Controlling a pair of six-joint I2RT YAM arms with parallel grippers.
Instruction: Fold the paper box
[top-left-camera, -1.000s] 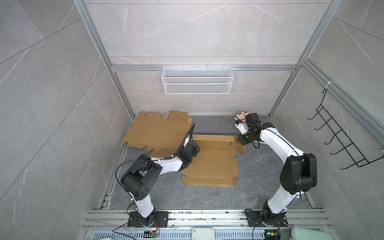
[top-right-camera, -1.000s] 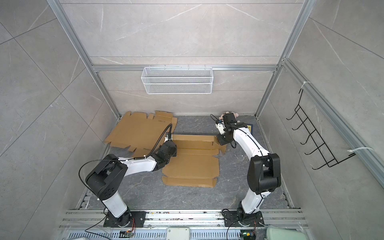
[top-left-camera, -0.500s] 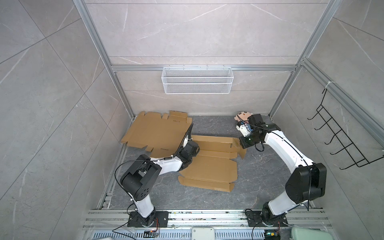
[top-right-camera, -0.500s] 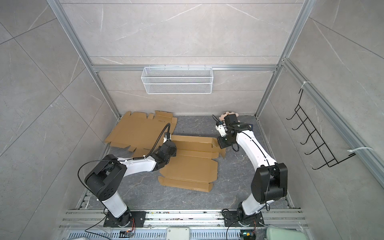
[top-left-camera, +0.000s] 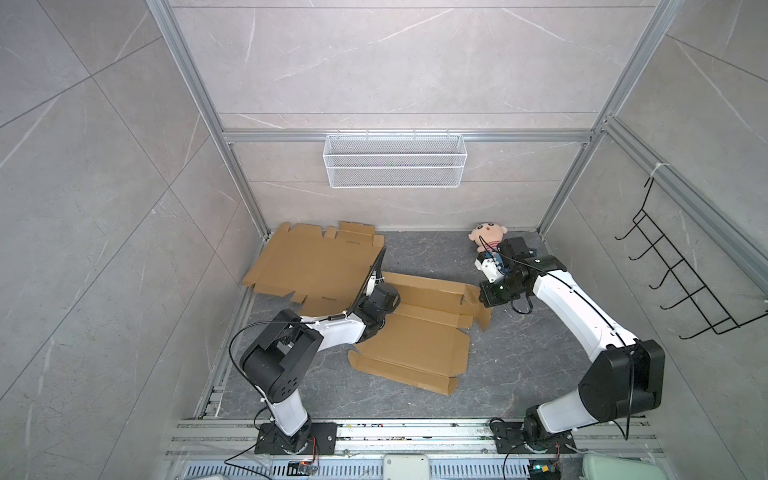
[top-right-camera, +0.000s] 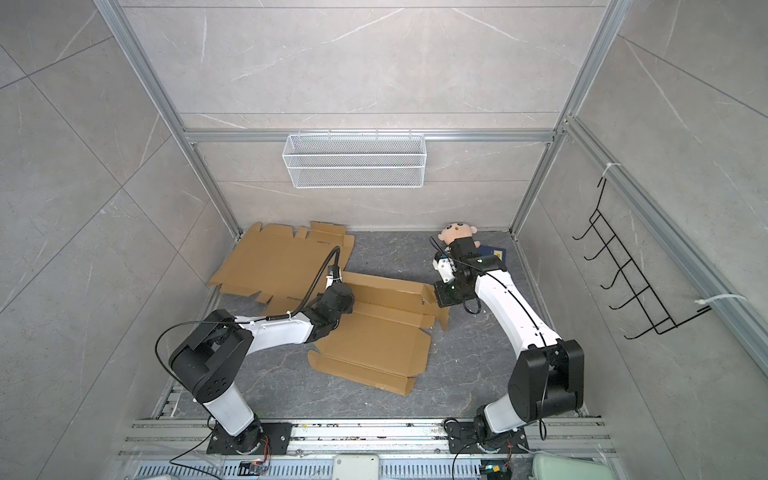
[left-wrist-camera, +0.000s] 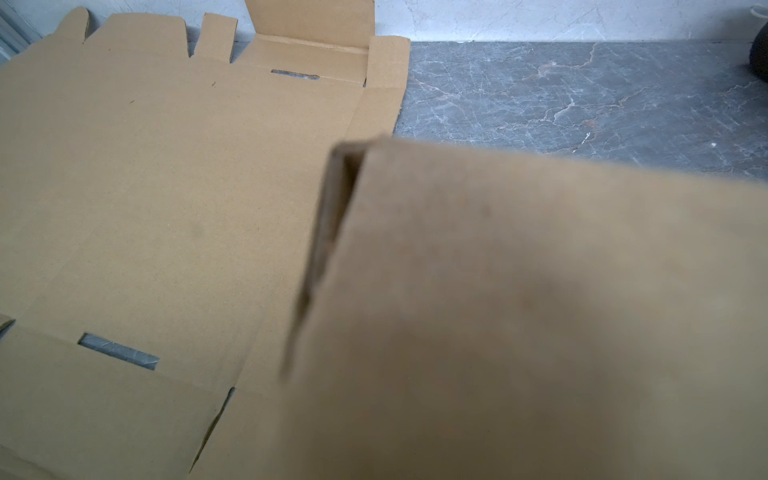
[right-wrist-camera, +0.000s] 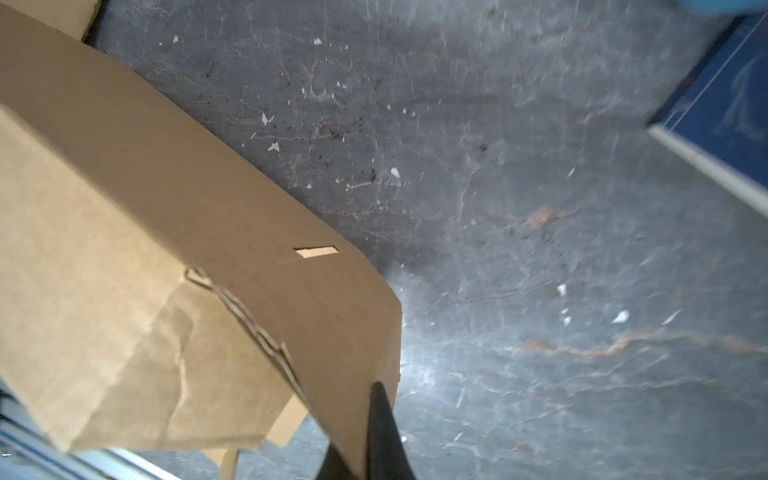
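Paper box (top-left-camera: 415, 345) unfolded, right gripper (right-wrist-camera: 355, 436) pinching its raised flap

I log the paper box (top-left-camera: 415, 345) as a brown corrugated die-cut blank, mostly unfolded. It sits mid-counter (top-left-camera: 523, 361), skewed in both top views. The main panel and near flap lie flat. The far long panel is raised along its crease. The right-end tab is creased and crumpled, with a small slot cut nearby. I see the box's right edge pinched in the right pincer (right-wrist-camera: 359, 436).
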